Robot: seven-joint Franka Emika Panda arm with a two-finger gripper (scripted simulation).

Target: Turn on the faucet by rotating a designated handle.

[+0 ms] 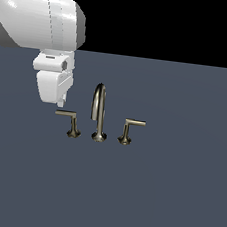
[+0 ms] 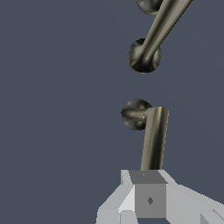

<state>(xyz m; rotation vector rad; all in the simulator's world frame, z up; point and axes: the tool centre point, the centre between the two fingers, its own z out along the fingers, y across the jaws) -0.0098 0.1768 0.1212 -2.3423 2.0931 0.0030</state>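
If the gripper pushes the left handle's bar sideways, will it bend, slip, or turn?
The handle looks like rigid metal, so it should probably not bend. Its thin bar sits on a flared post, so a side push would likely swing it around that post. The smooth, shiny finish may let the gripper slide along the bar.

Flat slate-blue bench [image 1: 176, 194] filling the lower scene, plain and unmarked, even soft light, solid black backdrop [image 1: 172, 22] above its straight far edge

Flat grey-blue surface [image 1: 176, 194] bearing faucet [image 1: 100, 115]
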